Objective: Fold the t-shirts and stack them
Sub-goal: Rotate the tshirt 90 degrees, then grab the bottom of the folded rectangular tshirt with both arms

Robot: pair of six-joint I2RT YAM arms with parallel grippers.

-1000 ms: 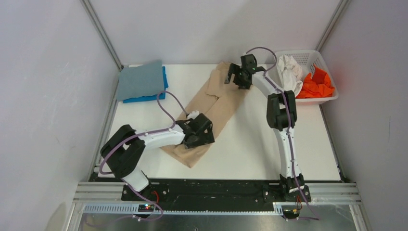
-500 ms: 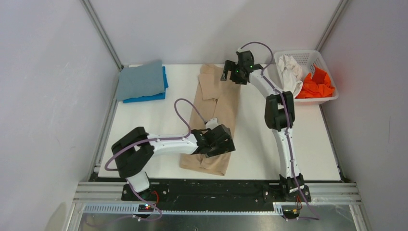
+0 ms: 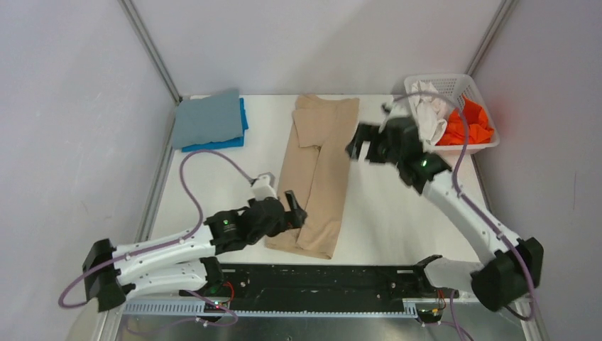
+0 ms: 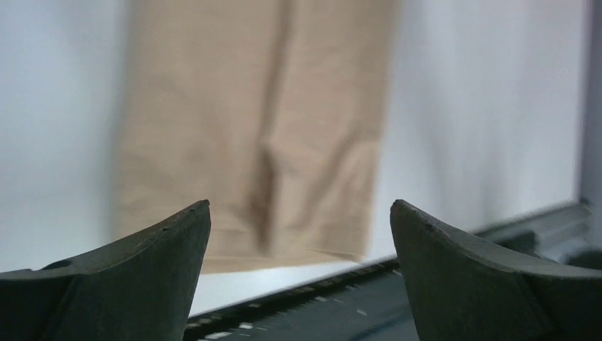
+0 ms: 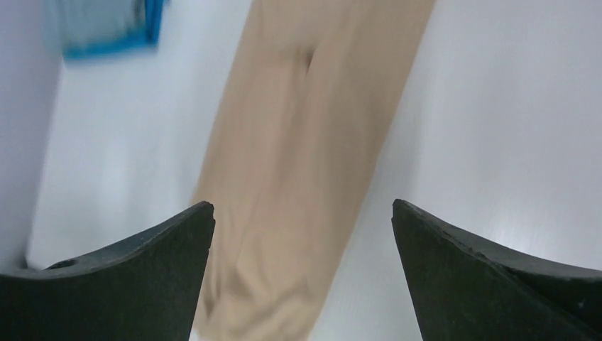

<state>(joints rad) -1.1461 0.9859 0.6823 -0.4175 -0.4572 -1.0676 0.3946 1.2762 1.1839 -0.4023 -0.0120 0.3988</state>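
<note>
Now I see the tan t-shirt [image 3: 316, 177] lying as a long strip in the middle of the table [image 3: 397, 213].
Its long axis runs far-to-near, wider end farthest; my left gripper [image 3: 292, 207] and right gripper [image 3: 363, 148] both gape wide, empty.

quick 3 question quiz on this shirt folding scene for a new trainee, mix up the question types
1. True or false: the left gripper is shut on the tan shirt.
2. What lies in the basket? A: the white shirt and the orange shirt. B: the tan shirt. C: nothing.
3. Fill in: at the far left corner, the grey-blue shirt lies folded on top of the ____ shirt.

Key
1. False: its jaws stand open with nothing between them.
2. A
3. bright blue shirt
</note>
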